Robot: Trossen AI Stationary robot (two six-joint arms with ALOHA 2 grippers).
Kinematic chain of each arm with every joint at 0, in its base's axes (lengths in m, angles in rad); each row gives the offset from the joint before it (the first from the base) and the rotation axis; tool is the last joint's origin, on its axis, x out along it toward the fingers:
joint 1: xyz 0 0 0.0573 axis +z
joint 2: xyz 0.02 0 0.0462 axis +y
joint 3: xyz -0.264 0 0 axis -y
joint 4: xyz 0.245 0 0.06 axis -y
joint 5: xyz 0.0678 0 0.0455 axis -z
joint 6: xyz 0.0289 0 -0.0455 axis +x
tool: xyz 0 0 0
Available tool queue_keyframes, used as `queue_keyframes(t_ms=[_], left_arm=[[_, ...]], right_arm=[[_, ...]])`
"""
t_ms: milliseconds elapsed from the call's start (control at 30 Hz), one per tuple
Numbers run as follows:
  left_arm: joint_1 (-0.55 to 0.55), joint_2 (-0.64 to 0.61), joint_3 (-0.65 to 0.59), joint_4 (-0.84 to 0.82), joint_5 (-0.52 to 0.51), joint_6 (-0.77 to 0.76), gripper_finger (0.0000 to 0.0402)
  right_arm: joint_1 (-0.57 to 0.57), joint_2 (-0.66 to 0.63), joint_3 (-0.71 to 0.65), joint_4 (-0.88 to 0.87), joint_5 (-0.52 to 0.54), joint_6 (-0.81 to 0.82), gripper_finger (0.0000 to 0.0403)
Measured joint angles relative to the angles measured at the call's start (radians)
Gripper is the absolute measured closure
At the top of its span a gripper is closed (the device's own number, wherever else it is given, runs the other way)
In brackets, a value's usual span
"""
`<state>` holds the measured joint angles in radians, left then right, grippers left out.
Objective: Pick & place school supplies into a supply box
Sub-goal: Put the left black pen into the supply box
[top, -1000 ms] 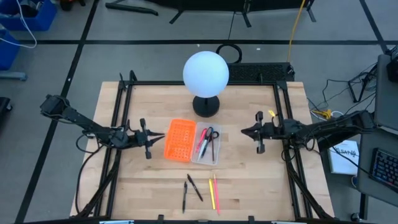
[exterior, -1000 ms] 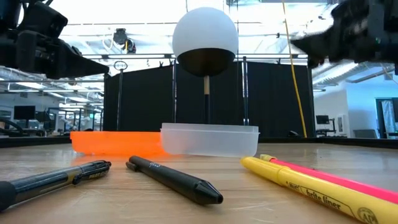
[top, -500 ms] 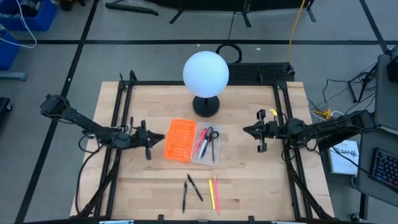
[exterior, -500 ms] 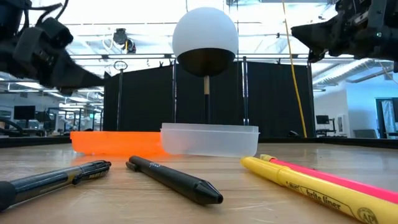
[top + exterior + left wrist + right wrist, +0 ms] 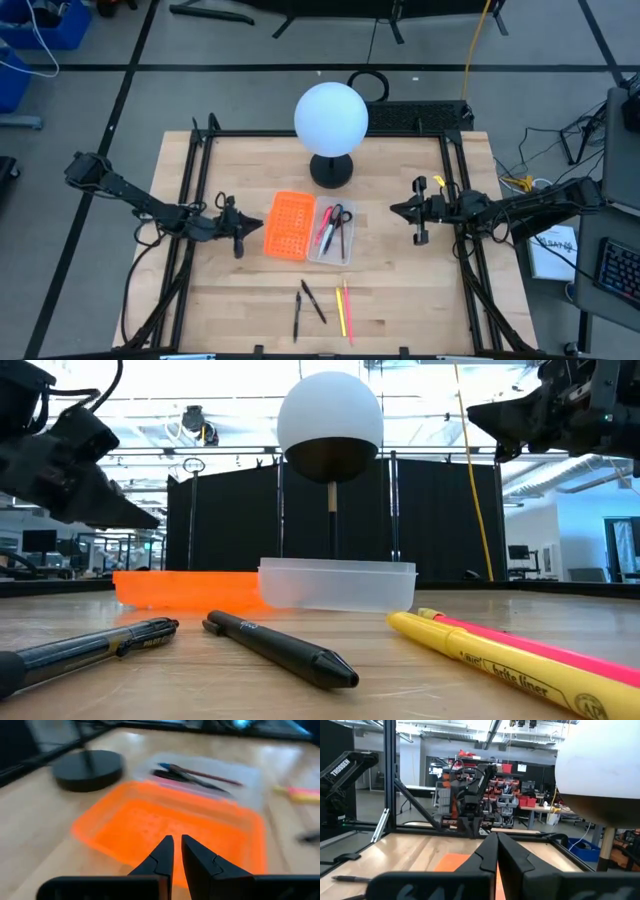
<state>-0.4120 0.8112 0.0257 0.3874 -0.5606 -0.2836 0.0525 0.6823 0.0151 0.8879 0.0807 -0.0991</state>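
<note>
We note the left gripper (image 5: 252,227) hanging just left of the orange panel (image 5: 287,225), above the table (image 5: 400,290); its fingers (image 5: 162,854) stand almost together, a thin slit between them, nothing held. The right gripper (image 5: 397,211) hangs well to the right of the supply box (image 5: 333,232), fingers pressed together and empty.

The supply box sits touching the orange panel's right side, in front of the white globe lamp (image 5: 331,118). Inside it we see scissors (image 5: 338,216) and a pink-red pen (image 5: 325,232); there seems to be a darker pencil beside them, though the view is poor.

Near the front edge lie two black pens (image 5: 314,302), a yellow highlighter (image 5: 339,310) and a pink highlighter (image 5: 347,309), all outside the box.
</note>
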Motion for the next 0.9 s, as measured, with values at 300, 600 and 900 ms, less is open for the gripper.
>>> queue_keyframes(t_ms=[300,600,900], left_arm=[[-0.028,0.039,0.142,-0.193,0.079,-0.222,0.036],[-0.203,0.326,0.716,-0.798,-0.204,-0.408,0.036],[-0.284,0.687,1.211,-1.314,-0.047,-1.083,0.036]], right_arm=[[0.0,0.0,0.0,-0.037,-0.001,-0.014,0.0399],[0.0,-0.001,0.0,-0.048,-0.003,0.008,0.0399],[0.001,-0.001,-0.001,-0.073,-0.006,0.034,0.0399]])
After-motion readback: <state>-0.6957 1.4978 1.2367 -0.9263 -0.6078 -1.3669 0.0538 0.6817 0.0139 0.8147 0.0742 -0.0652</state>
